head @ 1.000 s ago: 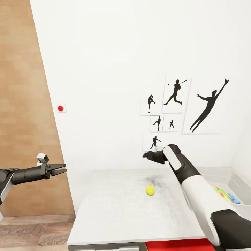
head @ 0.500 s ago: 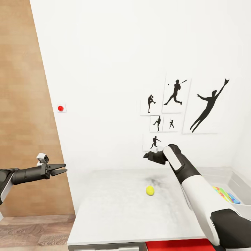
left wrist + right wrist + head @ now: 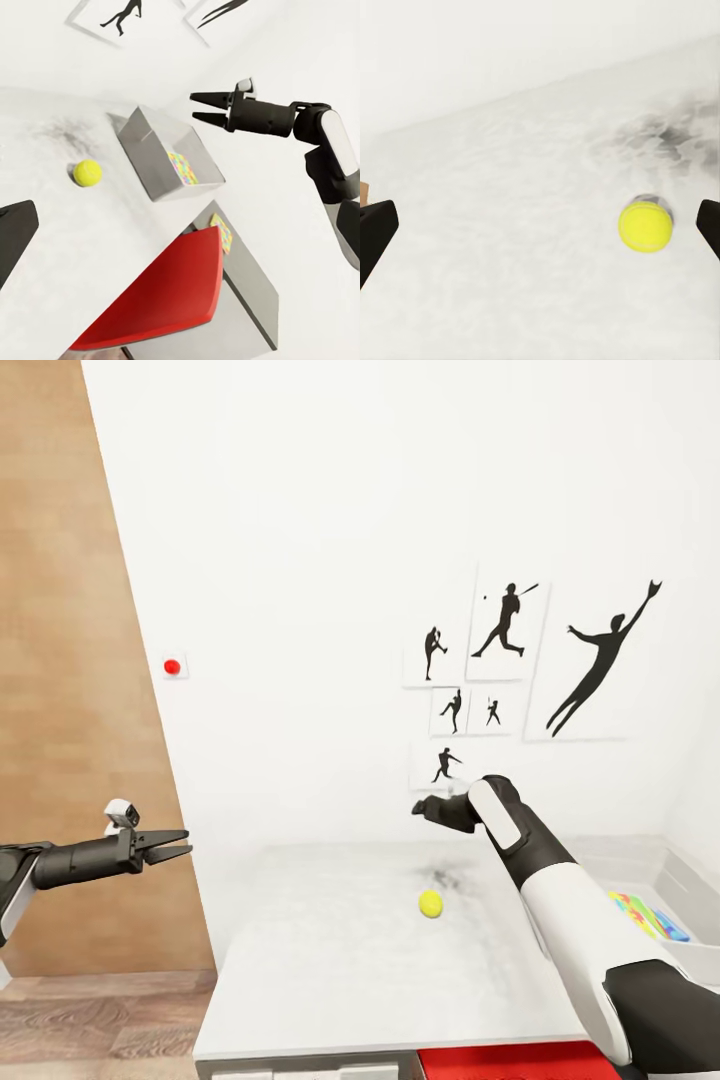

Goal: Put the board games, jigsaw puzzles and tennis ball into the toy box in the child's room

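Note:
The tennis ball (image 3: 430, 903) (image 3: 87, 172) (image 3: 645, 226) lies alone on the white table (image 3: 330, 970). My right gripper (image 3: 418, 807) (image 3: 193, 106) (image 3: 540, 232) hangs open above the table, well above the ball, with nothing between its fingers (image 3: 375, 232). The light-grey toy box (image 3: 690, 875) (image 3: 150, 157) stands at the table's right end with colourful flat toys (image 3: 640, 913) (image 3: 182, 166) inside. A jigsaw puzzle (image 3: 221, 231) lies on a grey surface past the box. Off the table's left end, my left gripper (image 3: 180, 844) is held open in the air and empty.
A red chair (image 3: 510, 1060) (image 3: 161, 300) is tucked under the table's front edge. Black silhouette pictures (image 3: 520, 670) hang on the white wall behind the table. A wood panel (image 3: 70, 710) and plank floor (image 3: 90, 1030) lie to the left.
The whole head view has shifted slightly. Both arms and the ball stay almost where they were.

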`<state>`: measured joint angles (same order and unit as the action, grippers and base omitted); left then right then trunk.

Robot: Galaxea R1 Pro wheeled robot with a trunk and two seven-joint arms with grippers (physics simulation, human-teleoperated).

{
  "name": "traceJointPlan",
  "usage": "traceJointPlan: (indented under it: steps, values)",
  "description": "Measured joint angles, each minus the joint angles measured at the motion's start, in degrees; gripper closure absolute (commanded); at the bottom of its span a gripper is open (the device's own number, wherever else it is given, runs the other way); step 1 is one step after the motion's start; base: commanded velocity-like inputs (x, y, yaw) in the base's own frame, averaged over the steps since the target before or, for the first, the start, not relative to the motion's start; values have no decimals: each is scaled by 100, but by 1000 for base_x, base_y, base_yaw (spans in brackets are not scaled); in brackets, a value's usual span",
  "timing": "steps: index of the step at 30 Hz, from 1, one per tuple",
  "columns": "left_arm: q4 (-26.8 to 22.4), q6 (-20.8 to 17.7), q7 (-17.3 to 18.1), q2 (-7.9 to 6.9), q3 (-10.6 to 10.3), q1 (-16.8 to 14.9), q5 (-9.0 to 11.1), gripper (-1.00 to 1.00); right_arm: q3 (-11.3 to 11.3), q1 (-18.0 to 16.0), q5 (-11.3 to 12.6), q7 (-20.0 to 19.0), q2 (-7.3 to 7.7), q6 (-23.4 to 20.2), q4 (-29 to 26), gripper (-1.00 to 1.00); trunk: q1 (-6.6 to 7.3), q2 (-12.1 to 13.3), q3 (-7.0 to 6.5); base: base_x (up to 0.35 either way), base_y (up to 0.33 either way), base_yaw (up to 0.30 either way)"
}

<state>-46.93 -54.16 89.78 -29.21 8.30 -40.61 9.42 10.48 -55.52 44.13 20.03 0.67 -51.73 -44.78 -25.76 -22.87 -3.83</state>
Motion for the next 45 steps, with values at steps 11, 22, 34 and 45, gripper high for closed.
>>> traceJointPlan:
  steps: [11, 22, 34, 45]
  values:
    - [0, -12, 0, -286, -1, 1, 32, -100, 5, -24, -54, 9, -3, 1, 277, -100, 0, 0, 104, 0, 0, 0]
    - [0, -16, 0, -372, -2, 2, 32, -100, -4, -64, -54, 194, 70, 0, 300, -100, 0, 0, 208, 0, 0, 0]
    - [0, -16, 0, -374, -2, 0, 27, -100, 3, -65, -55, 211, 79, 1, 300, -100, 0, 0, 322, 0, 0, 0]
    - [0, -16, 0, -374, -2, 1, 20, -100, -5, -67, -60, 212, 92, 14, 300, -100, 0, 1, 425, 0, 0, 0]
